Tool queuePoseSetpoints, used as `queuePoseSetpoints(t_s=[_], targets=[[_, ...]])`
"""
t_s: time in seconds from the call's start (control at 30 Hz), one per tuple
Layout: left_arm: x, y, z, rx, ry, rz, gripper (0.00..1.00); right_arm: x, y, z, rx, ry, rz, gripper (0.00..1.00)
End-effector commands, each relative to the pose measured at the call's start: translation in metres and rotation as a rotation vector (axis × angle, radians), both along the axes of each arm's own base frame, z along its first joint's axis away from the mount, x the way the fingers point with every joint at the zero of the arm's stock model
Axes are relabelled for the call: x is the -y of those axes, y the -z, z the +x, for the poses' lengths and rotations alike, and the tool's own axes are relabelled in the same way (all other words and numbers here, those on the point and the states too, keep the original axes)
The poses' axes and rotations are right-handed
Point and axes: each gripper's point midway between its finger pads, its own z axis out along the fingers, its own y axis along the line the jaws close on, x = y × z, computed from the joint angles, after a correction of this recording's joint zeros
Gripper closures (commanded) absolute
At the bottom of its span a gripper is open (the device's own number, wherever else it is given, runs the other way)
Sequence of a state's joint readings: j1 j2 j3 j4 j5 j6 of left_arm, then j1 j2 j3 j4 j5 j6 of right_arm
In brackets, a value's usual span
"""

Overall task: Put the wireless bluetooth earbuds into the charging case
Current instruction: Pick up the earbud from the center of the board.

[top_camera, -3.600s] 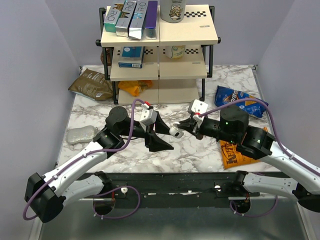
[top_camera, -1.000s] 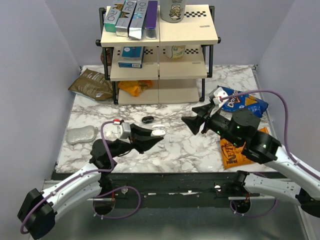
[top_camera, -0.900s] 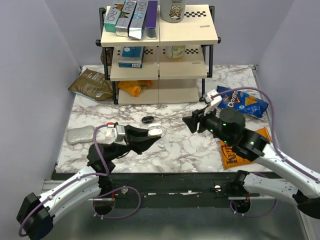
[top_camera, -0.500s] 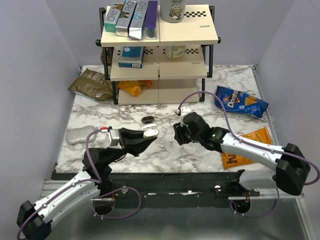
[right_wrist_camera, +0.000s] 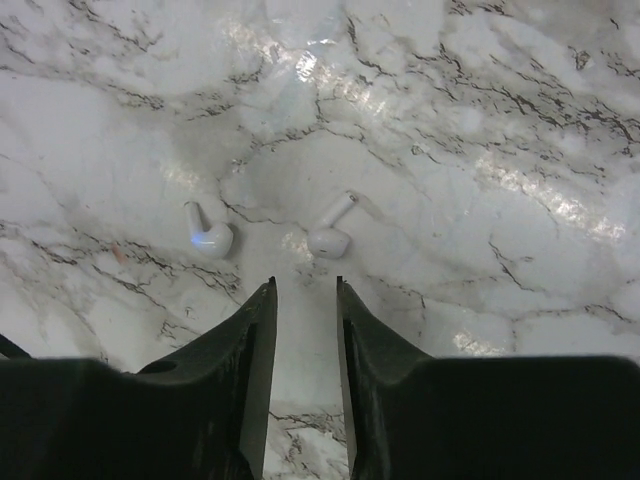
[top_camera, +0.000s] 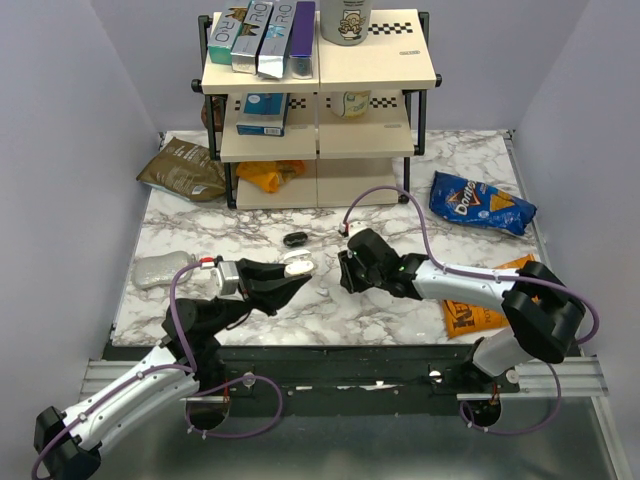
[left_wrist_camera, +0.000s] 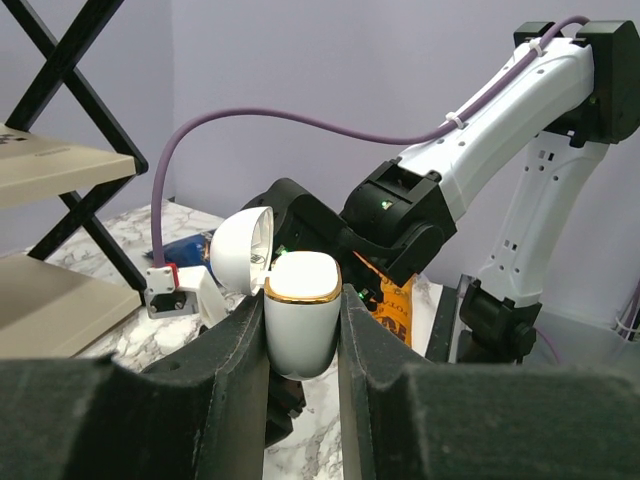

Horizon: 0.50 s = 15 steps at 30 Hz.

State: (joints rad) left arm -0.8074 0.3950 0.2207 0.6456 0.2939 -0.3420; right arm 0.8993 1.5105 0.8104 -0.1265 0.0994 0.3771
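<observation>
Left gripper (top_camera: pixel 290 272) clamps charging case (left_wrist_camera: pixel 302 312) upright, lid flipped open, presenting mouth for loading. White earbuds (right_wrist_camera: pixel 327 238) lie on marble table (right_wrist_camera: pixel 480 100) right of case. Right gripper (right_wrist_camera: pixel 305 292) above them, fingers narrowly parted, empty, seemingly aimed for pick.

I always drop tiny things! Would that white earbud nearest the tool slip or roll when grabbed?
Probably slippery: the earbud looks glossy and rounded. It would likely pivot, not roll far, because its stem sticks out along the marble table. It looks tiny beside the right tool, so it is probably light and could pop out.
</observation>
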Motion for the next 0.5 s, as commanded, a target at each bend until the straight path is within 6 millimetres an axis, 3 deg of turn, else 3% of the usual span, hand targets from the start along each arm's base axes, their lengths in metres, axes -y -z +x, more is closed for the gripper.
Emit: queuePoseSetpoints(t_s=[0.0,0.2,0.37,0.47], targets=[[-0.003,-0.008,0.002,0.013,-0.027,-0.013,1.0,-0.017,-0.004,0.003,0.001,-0.013,0.073,0.7],[-0.002,-0.006,0.001,0.005,-0.024,-0.009,1.0,-0.031,-0.01,-0.004,-0.019,-0.077,0.134,0.83],[-0.003,-0.005,0.002,-0.002,-0.031,-0.005,1.0,-0.051,-0.012,-0.025,-0.089,-0.15,0.222,0.8],[-0.003,-0.004,0.001,-0.007,-0.03,-0.004,1.0,-0.057,-0.002,-0.032,-0.127,-0.165,0.227,0.81]])
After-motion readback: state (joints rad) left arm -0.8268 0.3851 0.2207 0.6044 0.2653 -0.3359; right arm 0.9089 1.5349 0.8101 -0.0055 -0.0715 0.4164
